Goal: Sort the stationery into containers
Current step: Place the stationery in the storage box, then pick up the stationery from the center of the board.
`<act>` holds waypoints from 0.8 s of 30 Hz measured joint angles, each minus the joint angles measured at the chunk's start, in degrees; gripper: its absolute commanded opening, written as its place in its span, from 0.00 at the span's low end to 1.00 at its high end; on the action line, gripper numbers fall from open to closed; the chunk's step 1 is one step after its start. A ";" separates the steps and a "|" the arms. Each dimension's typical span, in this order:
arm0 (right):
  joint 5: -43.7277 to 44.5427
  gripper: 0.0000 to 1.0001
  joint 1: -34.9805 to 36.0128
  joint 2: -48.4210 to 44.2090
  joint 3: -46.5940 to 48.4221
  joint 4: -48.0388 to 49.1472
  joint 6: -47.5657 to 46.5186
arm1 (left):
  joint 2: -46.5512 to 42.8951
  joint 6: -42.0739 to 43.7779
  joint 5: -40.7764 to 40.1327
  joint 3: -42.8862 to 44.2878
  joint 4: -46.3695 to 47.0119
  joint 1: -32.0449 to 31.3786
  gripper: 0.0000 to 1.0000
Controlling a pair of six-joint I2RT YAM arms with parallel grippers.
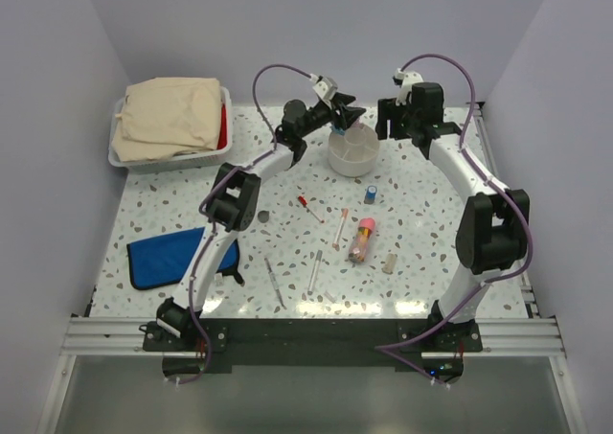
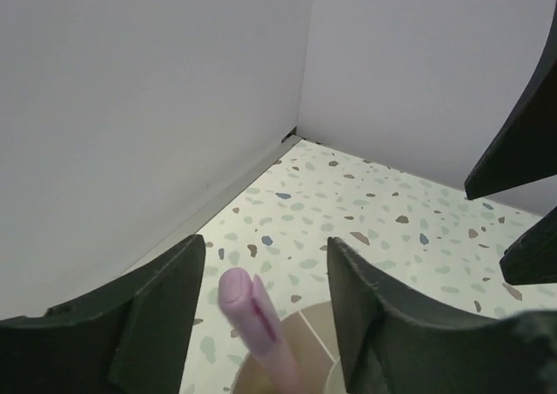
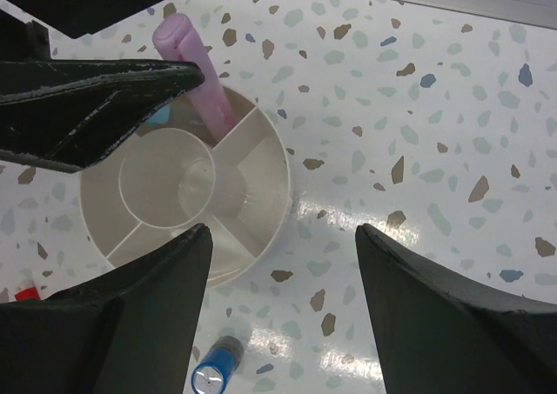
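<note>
Loose pens and a tube lie on the near table. Beyond, the marker stands in an outer compartment of the cup, between the left gripper's parted fingers, touching neither. The right gripper hovers beside, wide, empty.

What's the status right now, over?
Left gripper open around pink marker, which stands in an outer section of the cup. Right gripper open, empty, hovering by cup. Pens loose on table.

We log left arm and right arm alike: white tubular links, bulky black joint housings. Purple cables loop from each wrist down to black bases. Fingers matte black, wedge-shaped, edges lightly scuffed.
</note>
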 measured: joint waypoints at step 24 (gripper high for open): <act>-6.82 0.70 7.52 -4.76 -4.85 -3.48 -3.39 | -72.22 14.40 2.47 -63.78 -5.27 8.37 0.79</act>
